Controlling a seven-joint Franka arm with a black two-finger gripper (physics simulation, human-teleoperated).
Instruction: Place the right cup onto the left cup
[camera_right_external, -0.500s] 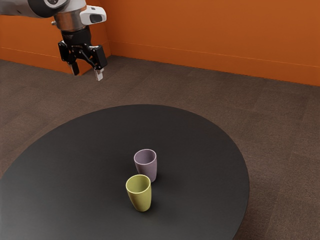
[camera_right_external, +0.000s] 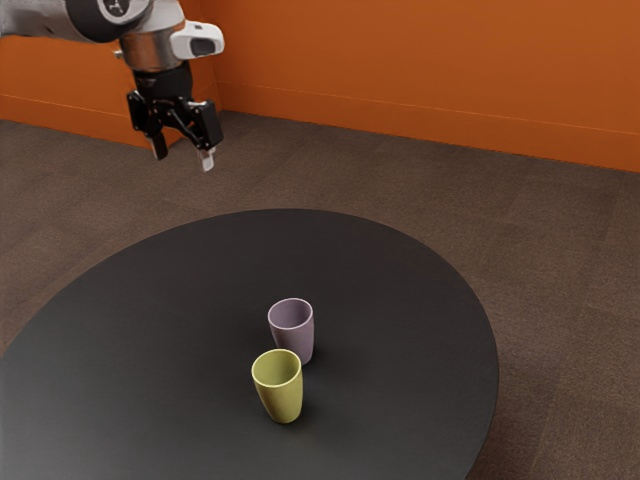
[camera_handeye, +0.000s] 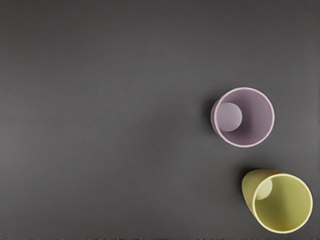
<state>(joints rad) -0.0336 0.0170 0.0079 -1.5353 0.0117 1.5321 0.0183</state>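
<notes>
Your gripper (camera_right_external: 183, 156) just shifted slightly down and toward the exterior view's right; jaws stand apart, nothing between them. Green cup (camera_right_external: 281, 396) and purple cup (camera_right_external: 295, 343) haven't moved: both upright on the black table (camera_right_external: 150, 300), near each other. So you're still on approach, stack not begun. My read: green is the right cup; line up over it, keep off the purple one, then grasp

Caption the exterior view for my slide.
Open, empty gripper aloft; purple cup and yellow cup stand upright on the black table.
</notes>
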